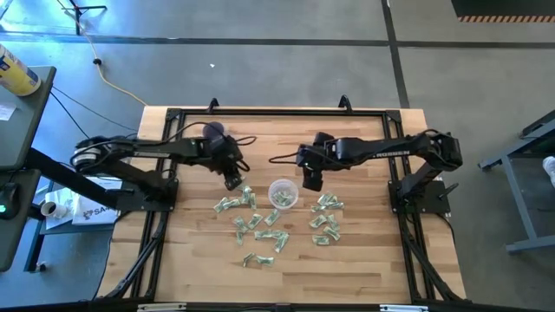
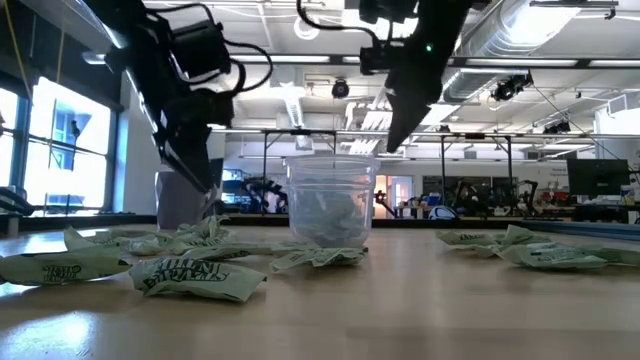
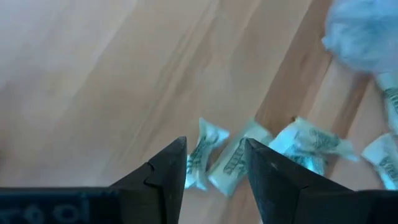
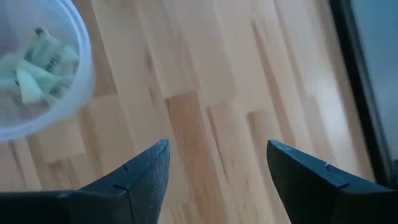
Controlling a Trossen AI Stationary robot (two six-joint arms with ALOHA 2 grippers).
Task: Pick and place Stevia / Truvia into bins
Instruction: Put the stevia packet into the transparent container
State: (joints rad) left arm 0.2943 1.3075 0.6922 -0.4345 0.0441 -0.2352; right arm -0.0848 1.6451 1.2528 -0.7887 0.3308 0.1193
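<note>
- The left gripper (image 1: 232, 182) hangs above bare wood just to the left of the clear cup (image 1: 283, 192), its fingers (image 3: 163, 177) parted with nothing between them; past their tips lie several sachets (image 3: 231, 163)
- The right gripper (image 1: 312, 181) hangs just beside the cup's rim (image 4: 79, 93) on the right, jaws spread wide and empty over open boards
- The cup stands upright near the middle of the table (image 1: 364, 269), several sachets inside it
- Loose sachets (image 1: 232, 204) lie left of the cup, more sachets (image 1: 260, 234) in front of it, another cluster (image 1: 326, 218) to its right
- Behind the cup, towards the table's far edge, the wood is bare apart from the arms and a dark round container by the left one; in front of the sachets a broad strip of board runs free to the near edge
</note>
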